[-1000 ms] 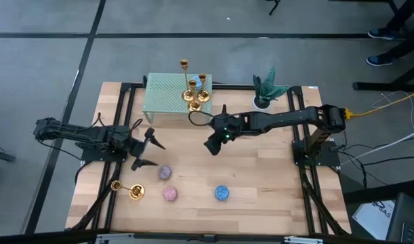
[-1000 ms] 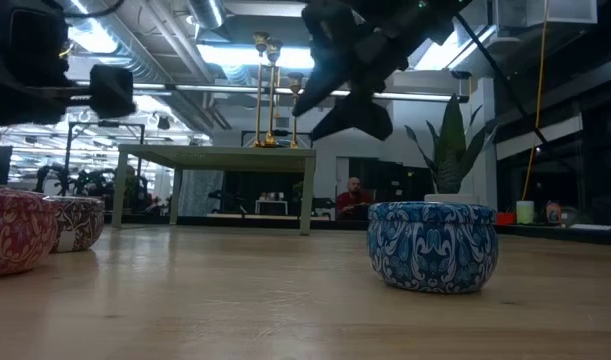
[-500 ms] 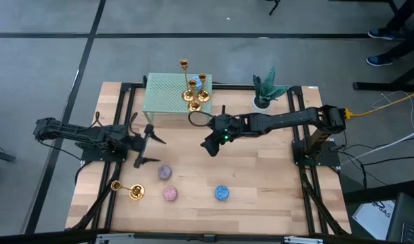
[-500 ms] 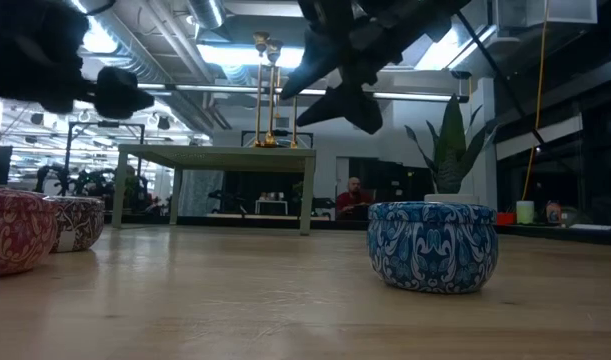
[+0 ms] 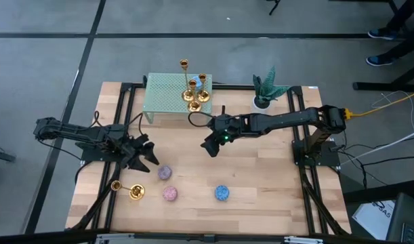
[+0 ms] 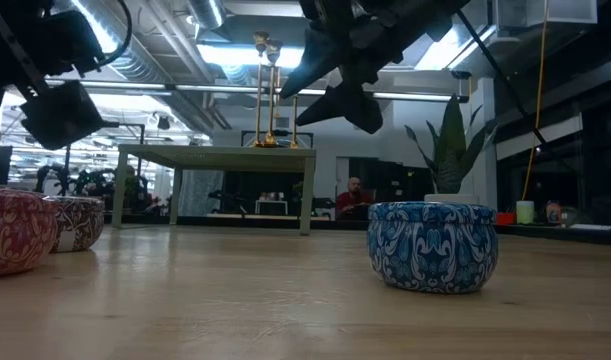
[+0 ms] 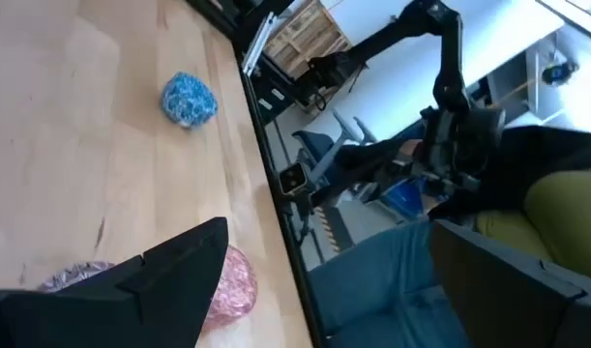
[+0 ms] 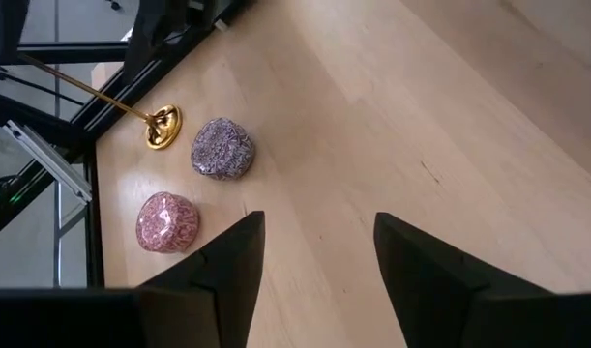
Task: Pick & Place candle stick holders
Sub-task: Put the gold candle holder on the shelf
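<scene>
Tabletop: pale wood, seen from above.

Green stand: at the far edge, with three upright gold holders clustered at its right end.

Fourth holder: lying on its side near the front left corner, flared base toward the candles, stem pointing to the left edge. In the right wrist view it lies just beside the purple-grey candle.

Candles: purple-grey, pink and blue, well apart from the stand; the pink one lies between the fallen holder and the blue one.

Potted plant: far right of the stand.

Left hand: low over the tabletop, just beside the purple-grey candle, beyond the fallen holder; fingers apart, nothing between them.

Right hand: raised over the middle of the tabletop, in front of the stand; fingers apart, holding nothing.

Person: seated in the room beyond, low view.
</scene>
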Controlling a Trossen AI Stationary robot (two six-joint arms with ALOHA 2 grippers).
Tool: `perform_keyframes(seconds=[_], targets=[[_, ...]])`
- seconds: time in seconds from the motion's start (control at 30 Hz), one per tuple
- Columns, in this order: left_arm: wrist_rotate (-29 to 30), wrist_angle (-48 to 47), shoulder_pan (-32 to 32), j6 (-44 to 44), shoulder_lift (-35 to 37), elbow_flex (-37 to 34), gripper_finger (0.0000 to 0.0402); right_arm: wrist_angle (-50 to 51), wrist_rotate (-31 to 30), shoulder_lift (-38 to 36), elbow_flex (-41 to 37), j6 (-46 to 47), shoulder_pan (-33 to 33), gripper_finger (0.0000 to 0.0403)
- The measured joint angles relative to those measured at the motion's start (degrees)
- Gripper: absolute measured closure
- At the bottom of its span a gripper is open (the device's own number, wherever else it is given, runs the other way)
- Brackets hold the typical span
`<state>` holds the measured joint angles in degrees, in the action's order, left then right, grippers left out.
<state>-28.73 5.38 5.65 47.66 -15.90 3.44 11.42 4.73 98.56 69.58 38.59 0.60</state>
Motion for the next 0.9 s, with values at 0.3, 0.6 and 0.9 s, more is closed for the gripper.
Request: perform_keyframes(seconds=[0.3, 0.6, 0.9], targets=[[0.4, -6.0, -0.1, -4.9, 0.0, 0.0, 0.0048, 0.0, 0.0, 0.0, 0.0, 0.0, 0.0, 0.0202], [-9.6, -13.2, 0.0, -6.5, 0.0, 1.9, 0.0061, -0.1, -0.1, 0.0, 0.0, 0.2, 0.0, 0.0202], [3.6, -41.8, -0.1, -19.1, -0.6, 18.9, 0.0094, -0.9, -2.5, 0.0, 0.0, 0.0, 0.0, 0.0202]])
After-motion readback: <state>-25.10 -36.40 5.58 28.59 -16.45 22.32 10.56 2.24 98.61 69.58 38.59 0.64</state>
